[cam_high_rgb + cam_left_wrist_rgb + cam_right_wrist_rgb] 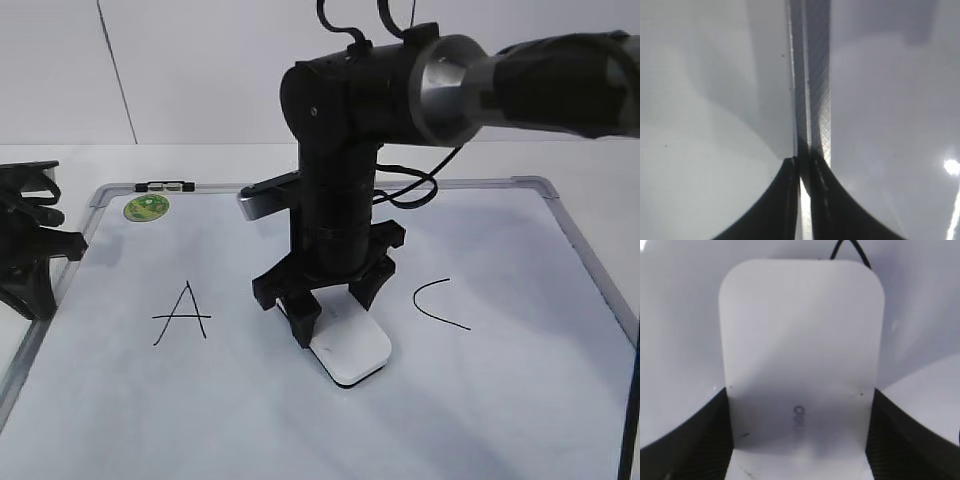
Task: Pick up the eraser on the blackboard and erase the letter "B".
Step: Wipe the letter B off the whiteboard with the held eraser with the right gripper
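The exterior view is taken from in front of the table, at about chest height, and is angled down at a slant across the blackboard (520, 400), most of which is taken in up to the far wall. The left wrist view is held very close above the board's metal frame (812, 75), along which it is aimed, with the dark fingers (782, 210) framed at the bottom edge. The right wrist view is pointed down from close above the eraser (800, 355), by which the picture is nearly filled. The eraser (350, 350) is shared between the exterior and right wrist views; the frame (45, 330) is shared between the exterior and left wrist views.
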Motion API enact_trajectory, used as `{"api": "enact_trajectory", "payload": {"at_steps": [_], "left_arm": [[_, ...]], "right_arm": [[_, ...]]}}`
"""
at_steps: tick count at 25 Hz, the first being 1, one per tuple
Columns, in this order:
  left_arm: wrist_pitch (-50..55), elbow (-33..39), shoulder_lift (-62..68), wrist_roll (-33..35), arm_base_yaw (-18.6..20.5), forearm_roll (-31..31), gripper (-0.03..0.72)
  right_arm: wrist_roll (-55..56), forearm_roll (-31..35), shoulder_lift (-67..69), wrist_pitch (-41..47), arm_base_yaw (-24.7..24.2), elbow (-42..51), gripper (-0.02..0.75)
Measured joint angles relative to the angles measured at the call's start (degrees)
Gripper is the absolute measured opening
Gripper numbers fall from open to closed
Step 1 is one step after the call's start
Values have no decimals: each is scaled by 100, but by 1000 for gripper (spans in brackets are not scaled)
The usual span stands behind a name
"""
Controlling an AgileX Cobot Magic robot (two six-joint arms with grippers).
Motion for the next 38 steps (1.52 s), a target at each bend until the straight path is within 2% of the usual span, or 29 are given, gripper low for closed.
{"api": "enact_trajectory", "payload": {"at_steps": [20, 28, 38], "left_arm": [[10, 0, 0, 0, 0, 0, 31], [10, 0, 0, 0, 0, 21, 32], [20, 0, 0, 0, 0, 21, 32]], "right_arm": [[0, 2, 104, 144, 0, -131, 524], [44, -41, 424, 582, 3, -726, 524], [86, -10, 582, 524, -140, -1057, 523]]}}
